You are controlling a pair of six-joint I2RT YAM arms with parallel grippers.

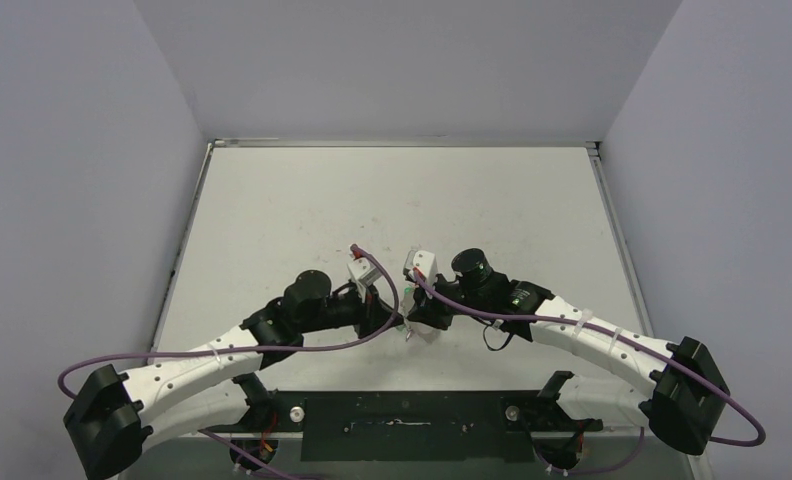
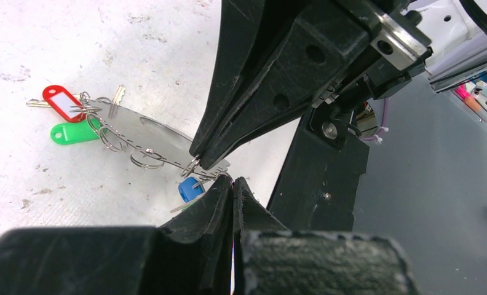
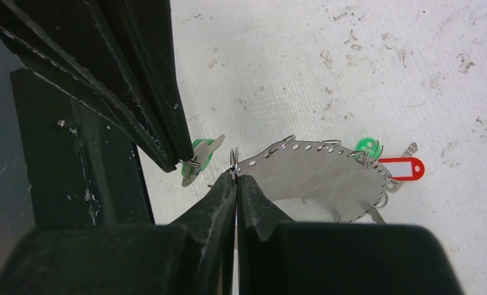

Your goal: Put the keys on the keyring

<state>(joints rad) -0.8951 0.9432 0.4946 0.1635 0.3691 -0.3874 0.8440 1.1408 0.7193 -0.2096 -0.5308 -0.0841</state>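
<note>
Keyring [image 3: 315, 175] caught by one small wire loop [image 3: 233, 158] on its rim, pinched in the right hand [image 3: 235, 178], whose fingers are pressed together; the metal plate stretches away ahead and to that hand's right above the white worktop [image 3: 352, 61]. Just to its left, the left hand [image 3: 177, 161] is clamped on a thin ring carrying a key [image 3: 192, 173] with a green tag. A red tag [image 3: 404, 168] and a second green tag [image 3: 369, 147] hang at the far rim. A black bracket [image 3: 81, 166] crowds the left hand's side. A blue tag [image 2: 190, 188] shows beside the left fingertips, its key half hidden
</note>
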